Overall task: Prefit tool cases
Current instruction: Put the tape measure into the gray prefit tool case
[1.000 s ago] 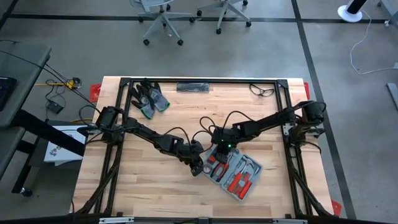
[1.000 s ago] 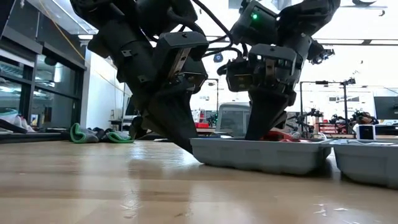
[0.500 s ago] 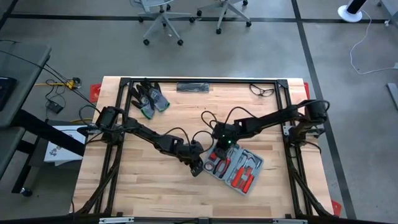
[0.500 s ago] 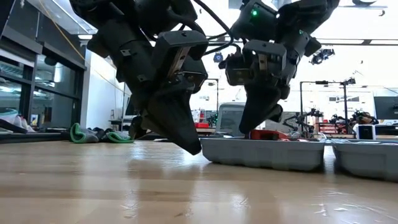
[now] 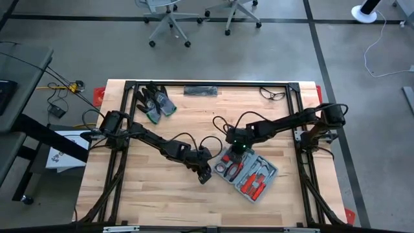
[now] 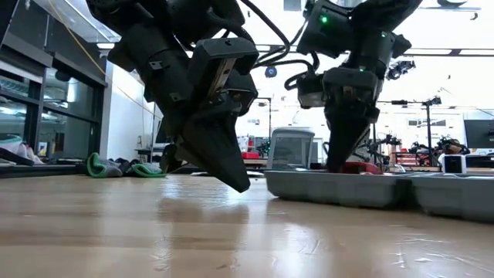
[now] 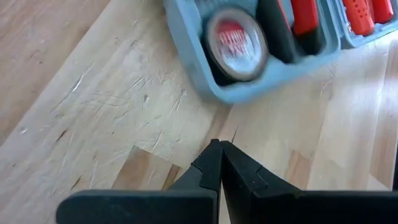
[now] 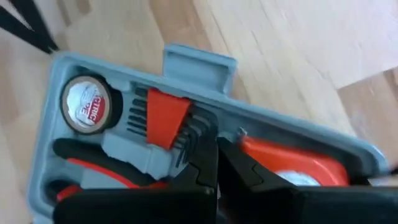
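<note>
On the wood table the open case lies right of middle. My right gripper, fingers closed and empty, presses inside to slide the case right, I think. My left gripper waits beside, closed, empty.

Bare wood around the open tool case, left gripper just beside its corner, gloves well apart.
</note>
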